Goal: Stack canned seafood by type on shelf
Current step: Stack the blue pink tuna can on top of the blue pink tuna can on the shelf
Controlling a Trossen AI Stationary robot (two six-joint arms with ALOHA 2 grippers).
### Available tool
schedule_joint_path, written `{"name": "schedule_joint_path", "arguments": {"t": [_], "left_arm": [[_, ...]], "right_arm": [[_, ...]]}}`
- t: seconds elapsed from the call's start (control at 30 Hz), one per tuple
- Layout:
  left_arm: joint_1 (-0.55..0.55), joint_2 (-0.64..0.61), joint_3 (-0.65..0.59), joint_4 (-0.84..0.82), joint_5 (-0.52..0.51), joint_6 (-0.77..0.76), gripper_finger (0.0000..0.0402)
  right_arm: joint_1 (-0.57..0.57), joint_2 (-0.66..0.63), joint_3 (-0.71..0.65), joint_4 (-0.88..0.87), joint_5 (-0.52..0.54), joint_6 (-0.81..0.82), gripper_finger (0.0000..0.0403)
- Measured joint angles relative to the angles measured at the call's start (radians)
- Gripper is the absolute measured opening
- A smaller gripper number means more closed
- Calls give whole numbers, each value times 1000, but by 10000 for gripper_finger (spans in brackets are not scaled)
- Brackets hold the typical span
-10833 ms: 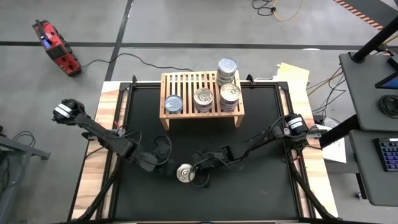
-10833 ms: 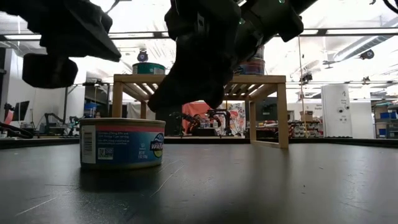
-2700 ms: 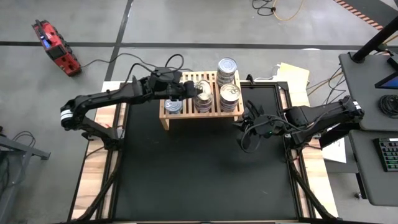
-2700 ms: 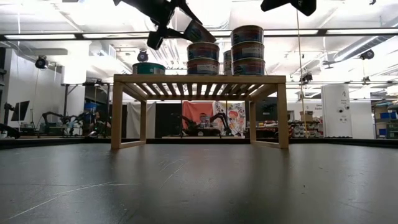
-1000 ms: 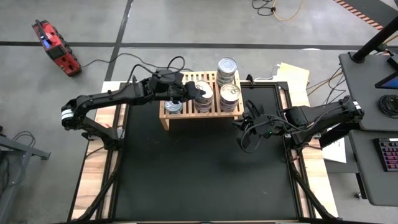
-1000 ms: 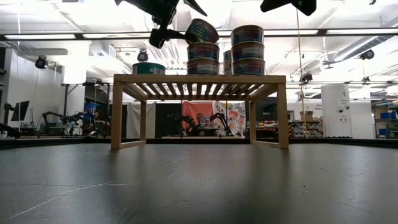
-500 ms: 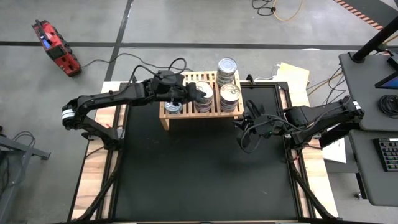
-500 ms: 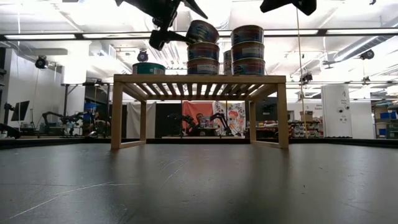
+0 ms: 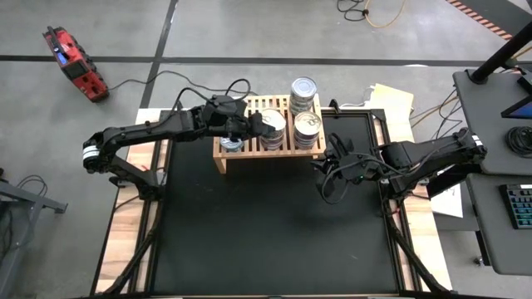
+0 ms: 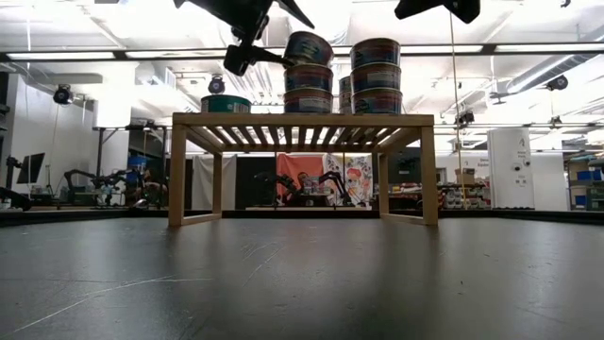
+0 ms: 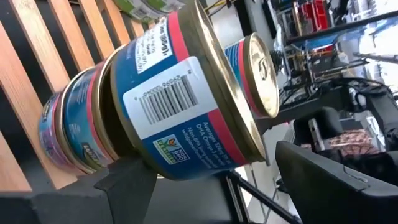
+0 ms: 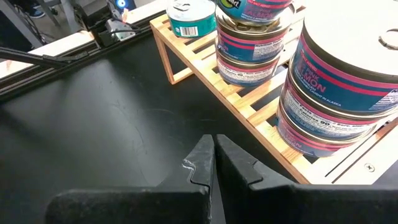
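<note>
— Workshop table, mid-stack: what's happening?
— Left gripper (image 11: 186, 180) is open, one finger under the base of a tilted can (image 11: 180, 112), atop the middle stack (image 10: 309, 90) on the shelf (image 9: 249, 145).
— Handling?
— Rigid, slick, likely dense. Right gripper (image 12: 214, 158), pressed together, waits beside.

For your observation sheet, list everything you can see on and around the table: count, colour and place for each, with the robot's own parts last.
shelf: one, light wood, at the mat's far edge
teal can: one, teal label, left end of the shelf
middle stack: two cans, blue and pink labels, shelf centre
top can: one, blue and pink label, tilted on top of the middle stack
front right stack: three cans, blue and pink labels, right end of the shelf
back stack: silver lid, count unclear, behind the front right stack
mat: one, black, covering the table
red device: one, on the floor off the far left corner
left gripper: over the shelf, open, one finger under the top can
right gripper: shut, empty, above the mat right of the shelf
</note>
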Motion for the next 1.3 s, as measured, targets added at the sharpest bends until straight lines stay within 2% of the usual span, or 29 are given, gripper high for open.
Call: {"name": "schedule_joint_path", "arguments": {"t": [1.13, 1.3], "left_arm": [[-10, 6, 0, 1, -9, -24, 304], [18, 6, 0, 1, -6, -25, 304]], "right_arm": [[0, 0, 0, 0, 0, 0, 9], [0, 0, 0, 0, 0, 0, 9]]}}
